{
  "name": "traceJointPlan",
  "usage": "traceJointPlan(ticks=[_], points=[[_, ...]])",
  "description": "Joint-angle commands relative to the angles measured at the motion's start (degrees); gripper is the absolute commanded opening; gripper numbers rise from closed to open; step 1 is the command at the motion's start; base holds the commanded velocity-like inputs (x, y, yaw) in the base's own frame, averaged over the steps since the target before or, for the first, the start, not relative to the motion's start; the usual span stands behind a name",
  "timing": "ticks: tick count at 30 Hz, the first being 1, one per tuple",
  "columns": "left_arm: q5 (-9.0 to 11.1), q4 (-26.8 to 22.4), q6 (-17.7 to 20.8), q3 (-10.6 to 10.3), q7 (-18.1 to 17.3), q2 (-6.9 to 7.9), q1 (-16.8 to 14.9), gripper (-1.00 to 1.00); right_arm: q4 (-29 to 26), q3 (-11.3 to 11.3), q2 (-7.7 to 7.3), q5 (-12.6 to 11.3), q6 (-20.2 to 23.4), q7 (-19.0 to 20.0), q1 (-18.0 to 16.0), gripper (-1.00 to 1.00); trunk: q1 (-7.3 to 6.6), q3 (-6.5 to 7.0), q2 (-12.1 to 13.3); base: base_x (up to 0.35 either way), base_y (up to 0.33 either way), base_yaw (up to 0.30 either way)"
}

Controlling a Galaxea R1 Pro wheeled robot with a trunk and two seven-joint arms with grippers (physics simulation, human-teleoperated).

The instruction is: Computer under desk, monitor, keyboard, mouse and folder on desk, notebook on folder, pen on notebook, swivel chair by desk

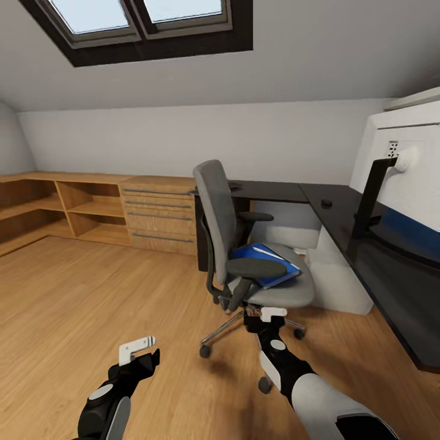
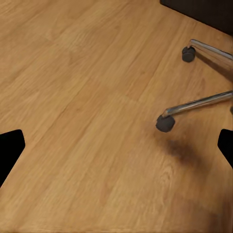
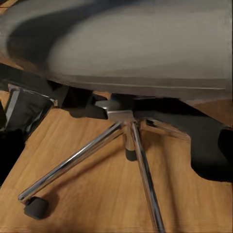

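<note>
Right now your R gripper (image 1: 273, 313) sits low at the chair (image 1: 244, 244) seat's front edge, w/ the blue folder (image 1: 266, 264) just above and beyond it on the seat, long axis running back toward the table (image 1: 342, 208). R arm is clearly nearer; L gripper (image 1: 139, 349) hangs over bare floor (image 1: 91, 293), fingers apart. R fingers: can't tell if they're apart or together.

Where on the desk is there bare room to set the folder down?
The desk is bare along its back run, from the dark item by the chair's back to the mouse. The monitor crowds the near wing. The folder lies on the swivel chair.
</note>
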Motion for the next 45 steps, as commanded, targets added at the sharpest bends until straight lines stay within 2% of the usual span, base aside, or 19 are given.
traceJointPlan(ticks=[1, 9, 17, 22, 23, 24, 25, 26, 28, 30, 33, 34, 36, 39, 40, 41, 42, 43, 45], points=[[0.6, -0.1, 0.2, 0.0, 0.4, -0.03, 0.0, 1.0, 0.1, 0.1, 0.01, 0.0, -0.2, -0.3, 0.0, 1.0, -0.04, -0.06, 0.0, -0.273, 0.0, 0.008], [0.6, -0.1, 0.2, 0.0, 0.4, -0.03, 0.0, 1.0, 0.1, 0.1, 0.01, 0.0, -0.2, -0.3, 0.0, 1.0, -0.04, -0.04, 0.0, -0.303, 0.0, -0.025], [0.5, -0.1, 0.3, 0.0, 0.4, -0.03, 0.0, 1.0, 0.1, 0.1, 0.01, 0.2, -1.1, 0.1, 0.0, 1.0, -0.04, 0.06, 0.0, -0.072, 0.0, -0.13], [0.5, -0.1, 0.3, 0.1, 0.4, -0.03, 0.0, 1.0, 0.5, -0.1, -1.0, 0.1, -2.3, 0.1, 0.0, 1.0, -0.04, 0.07, 0.0, -0.003, 0.0, -0.007], [0.5, -0.1, 0.3, 0.1, 0.4, -0.03, 0.0, 1.0, 0.5, -0.1, -1.64, 0.0, -2.4, 0.1, 0.0, 1.0, -0.04, 0.07, 0.0, -0.001, 0.0, -0.003], [0.5, -0.1, 0.3, 0.1, 0.3, -0.03, 0.0, 1.0, 0.5, -0.9, -3.45, -0.3, -2.3, 0.0, 0.0, 1.0, -0.04, 0.07, 0.0, 0.0, 0.0, -0.001], [0.5, -0.1, 0.4, 0.0, 0.3, 0.01, 0.0, 1.0, 0.5, -1.8, -4.47, -1.1, -2.2, 0.0, -0.1, 1.0, -0.04, 0.07, 0.0, 0.0, 0.0, 0.0], [0.5, -0.1, 0.4, 0.0, 0.3, 0.02, 0.0, 1.0, 0.5, -2.4, -4.99, -1.7, -2.1, 0.0, -0.2, 1.0, -0.04, 0.07, 0.0, 0.0, 0.0, 0.0], [0.5, -0.1, 0.4, 0.0, 0.3, 0.07, 0.0, 1.0, 0.6, -4.5, -6.69, -4.3, -1.2, -0.1, -0.9, 1.0, -0.04, 0.07, 0.0, 0.0, 0.0, 0.0], [0.5, -0.2, 0.5, 0.0, 0.3, 0.13, -0.1, 1.0, 0.6, -5.7, -7.84, -6.4, -0.3, -0.1, -1.5, 1.0, -0.04, 0.07, 0.0, 0.0, 0.0, 0.0], [0.6, -0.2, 0.6, 0.0, 0.4, 0.2, -0.5, 1.0, 0.7, -7.1, -9.81, -11.2, 2.0, 0.0, -3.1, 1.0, -0.04, 0.07, 0.0, 0.0, 0.0, 0.0], [0.7, 0.0, 0.7, 0.0, 0.5, 0.22, -1.4, 1.0, 0.7, -7.4, -10.19, -12.5, 2.6, 0.0, -3.7, 1.0, -0.04, 0.07, 0.0, 0.0, 0.0, 0.0], [0.7, 0.8, 1.2, 0.0, 0.5, 0.22, -2.9, 1.0, 0.7, -7.6, -10.43, -13.3, 3.0, 0.0, -4.3, 1.0, -0.04, 0.07, 0.0, 0.0, 0.0, 0.0], [0.8, 6.0, 4.3, 0.1, 0.4, 0.25, -8.7, 1.0, 0.7, -7.8, -10.63, -14.1, 3.4, -0.1, -5.5, 1.0, -0.04, 0.07, 0.0, 0.0, 0.0, 0.0], [0.9, 10.3, 6.9, 0.1, 0.4, 0.34, -12.9, 1.0, 0.8, -7.8, -10.65, -14.3, 3.6, -0.1, -6.0, 1.0, -0.04, 0.07, 0.0, 0.0, 0.0, 0.0], [0.9, 12.8, 8.3, 0.2, 0.4, 0.43, -15.2, 1.0, 0.8, -7.8, -10.66, -14.4, 3.8, -0.1, -6.2, 1.0, -0.04, 0.07, 0.0, 0.0, 0.0, 0.0], [1.0, 18.5, 10.7, 0.5, 0.4, 0.63, -19.9, 1.0, 0.9, -7.9, -10.69, -14.7, 4.1, -0.1, -6.6, 1.0, -0.04, 0.07, 0.0, 0.0, 0.0, 0.0], [1.8, 29.2, 13.4, 1.5, 0.3, 0.97, -29.3, 1.0, 1.0, -7.9, -10.8, -16.2, 4.6, -0.2, -7.3, 1.0, -0.04, 0.07, 0.0, 0.0, 0.0, 0.0], [2.2, 32.4, 13.8, 1.9, 0.1, 1.01, -32.3, 1.0, 1.0, -8.0, -10.82, -18.6, 4.6, -0.2, -7.5, 1.0, -0.04, 0.07, 0.0, 0.0, 0.0, 0.0]])
